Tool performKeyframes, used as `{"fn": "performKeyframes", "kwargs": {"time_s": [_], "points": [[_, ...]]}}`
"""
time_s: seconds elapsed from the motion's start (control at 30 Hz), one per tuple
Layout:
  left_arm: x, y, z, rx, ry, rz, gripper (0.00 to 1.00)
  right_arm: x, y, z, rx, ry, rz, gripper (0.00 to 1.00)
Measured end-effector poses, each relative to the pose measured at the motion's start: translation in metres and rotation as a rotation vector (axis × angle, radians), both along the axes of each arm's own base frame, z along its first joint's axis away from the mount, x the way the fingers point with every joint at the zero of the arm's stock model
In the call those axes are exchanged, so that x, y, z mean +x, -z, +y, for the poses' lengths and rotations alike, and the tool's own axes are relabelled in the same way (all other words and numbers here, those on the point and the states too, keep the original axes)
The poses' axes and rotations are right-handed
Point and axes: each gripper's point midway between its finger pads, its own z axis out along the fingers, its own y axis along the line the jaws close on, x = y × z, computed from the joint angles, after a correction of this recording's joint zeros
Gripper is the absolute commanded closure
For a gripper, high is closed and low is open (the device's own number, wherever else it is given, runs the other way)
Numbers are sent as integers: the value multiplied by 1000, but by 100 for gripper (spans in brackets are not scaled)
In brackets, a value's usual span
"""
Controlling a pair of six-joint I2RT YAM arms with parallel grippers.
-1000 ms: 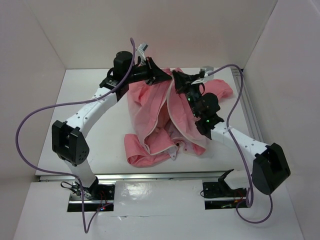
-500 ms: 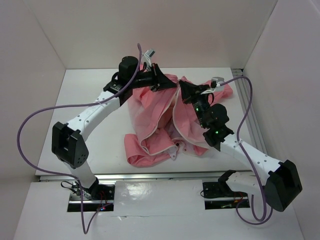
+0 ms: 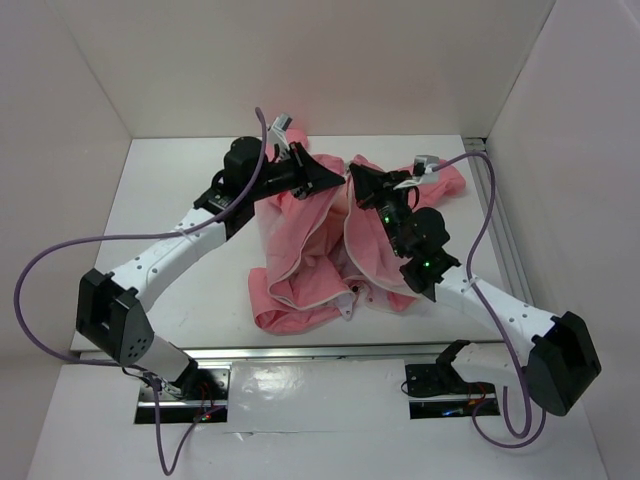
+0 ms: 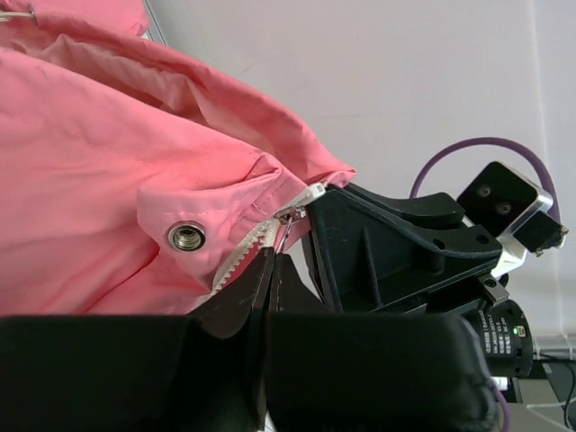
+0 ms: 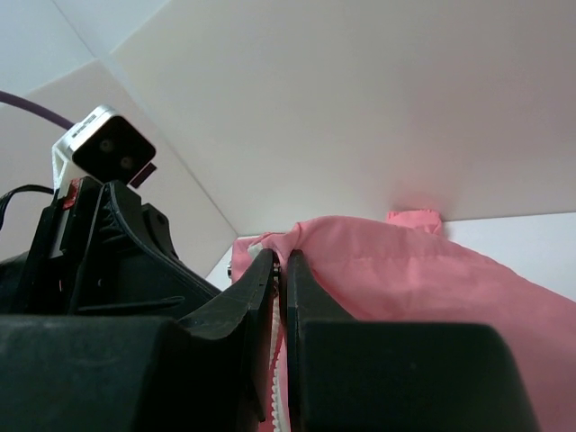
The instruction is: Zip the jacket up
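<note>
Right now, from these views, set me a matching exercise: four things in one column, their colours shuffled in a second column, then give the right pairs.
Things:
1. jacket
2. snap button
3. zipper teeth
4. cable

Colours:
A. purple
B. silvery metal
C. salmon pink
D. white

Pairs: 1-C, 2-B, 3-D, 4-A.
</note>
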Motion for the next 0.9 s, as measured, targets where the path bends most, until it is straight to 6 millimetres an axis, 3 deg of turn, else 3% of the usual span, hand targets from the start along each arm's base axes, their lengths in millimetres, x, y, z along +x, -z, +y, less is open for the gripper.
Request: {"fn": "performKeyframes", "kwargs": {"time_s": [0.13,0.33,0.43,0.47,0.5,0.9], "points": [[0,4,3,-15,-34,17,100,0,1,5,1,-10,1,100],[0,-1,3,-17,-38,9,88,0,-2,5,5,-10,-3,100],[0,-5,3,-22,-35,2,88,0,-5,4,11,-8,-9,100],[0,-5,3,-23,-34,2,90,0,-6,4,13,-8,-12,100],[0,-5,3,-24,-34,2,100,0,-7,4,13,-8,-13,100],[-4,1,-6,-35,-35,75,100,4,-15,1,28,18,-31,100]]}}
